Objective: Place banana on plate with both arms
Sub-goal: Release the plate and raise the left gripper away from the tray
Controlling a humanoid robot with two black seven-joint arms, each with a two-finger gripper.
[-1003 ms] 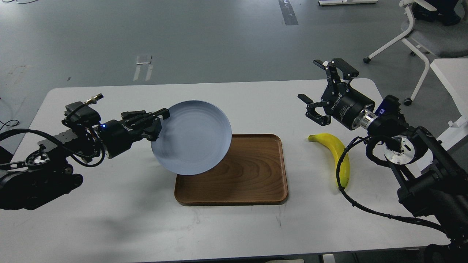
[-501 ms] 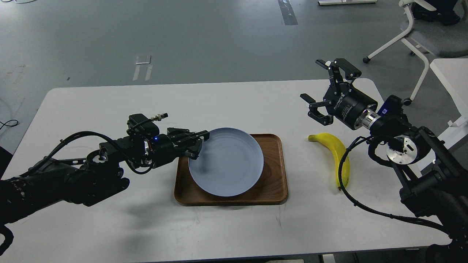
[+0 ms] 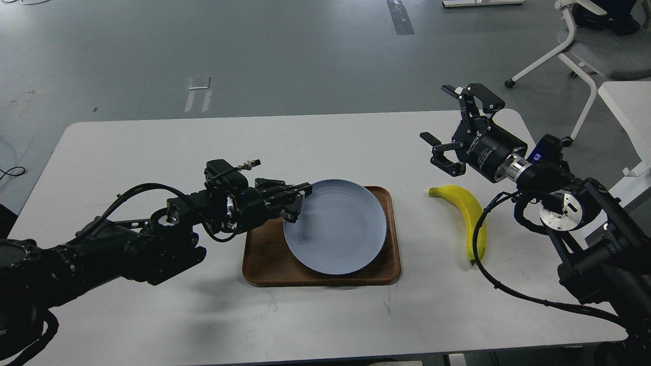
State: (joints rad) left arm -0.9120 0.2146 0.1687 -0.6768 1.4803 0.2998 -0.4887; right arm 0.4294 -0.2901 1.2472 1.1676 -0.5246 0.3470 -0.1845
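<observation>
The plate [image 3: 335, 226] lay over the wooden tray [image 3: 264, 262], toward the tray's right half, its rim reaching close to the tray's right and near walls. The tray sat on the white table [image 3: 152, 147] a little toward the near edge, roughly midway between the left and right edges.

The left arm [image 3: 127, 244] reached in from the left edge, low over the tabletop. Its gripper, the left gripper [image 3: 297, 201], was at the plate's left rim, with one finger above the rim and the other below it, so it was clamped on the plate's edge. Whether the plate rested fully flat in the tray or was partly lifted on that side could not be told from this view.

The banana [image 3: 470, 218] lay on the bare table to the right of the tray, well apart from the plate and nearer the right edge. Its greenish stem end pointed toward the tray, and its body curved away toward the near edge, ending in a dark tip. A black cable [image 3: 478, 239] from the right arm crossed in front of its lower part.

The right arm [image 3: 574, 218] came in from the near right corner. The right gripper [image 3: 450, 127] hung in the air above the stem end of the banana, toward the far edge, with its fingers spread wide and nothing between them. It did not touch the banana.
</observation>
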